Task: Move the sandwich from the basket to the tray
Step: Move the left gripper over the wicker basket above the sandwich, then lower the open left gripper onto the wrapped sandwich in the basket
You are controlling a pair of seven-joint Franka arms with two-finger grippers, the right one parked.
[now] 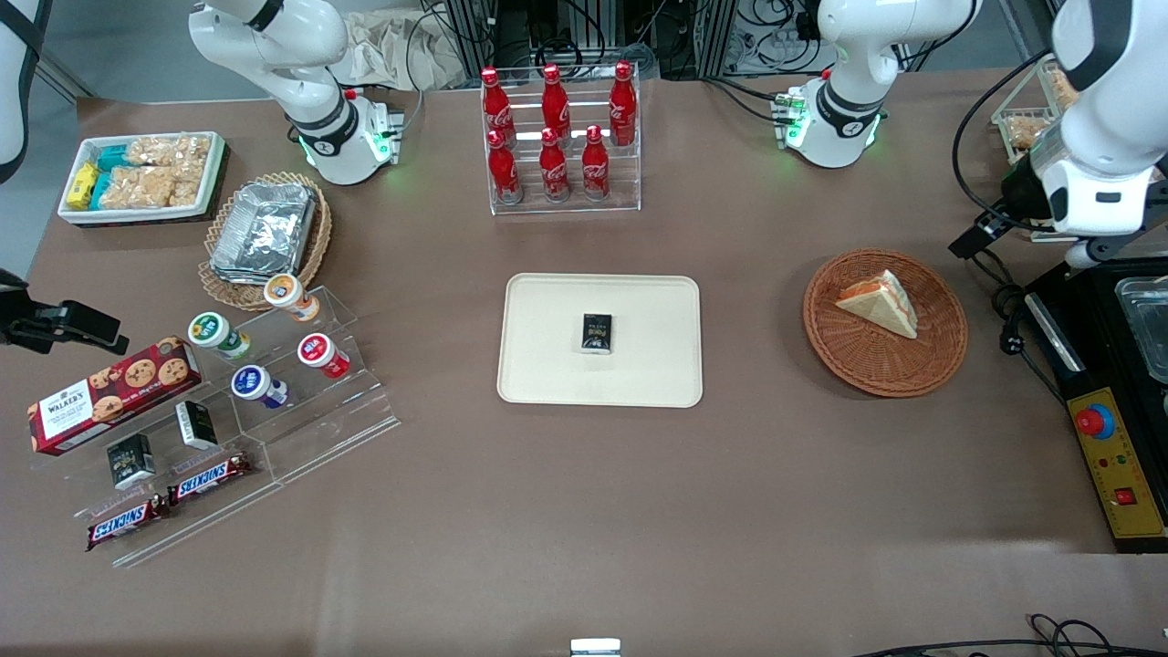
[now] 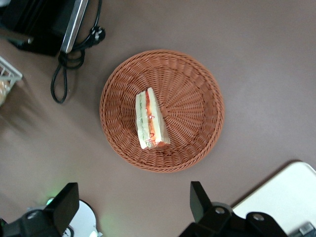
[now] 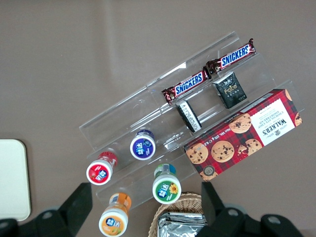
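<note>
Sandwich point(image 2: 151, 120) lies on its side in the middle of the basket point(image 2: 197, 84), a soft wedge of white bread, light and probably easy to crush or split along its filling layers. My gripper point(image 2: 134, 207) hangs high above the basket, fingers spread wide and empty. I judge the best hold is across the two bread faces, gently. The tray point(image 1: 639, 310) sits nearby, carrying a small dark packet point(image 1: 598, 332).
</note>
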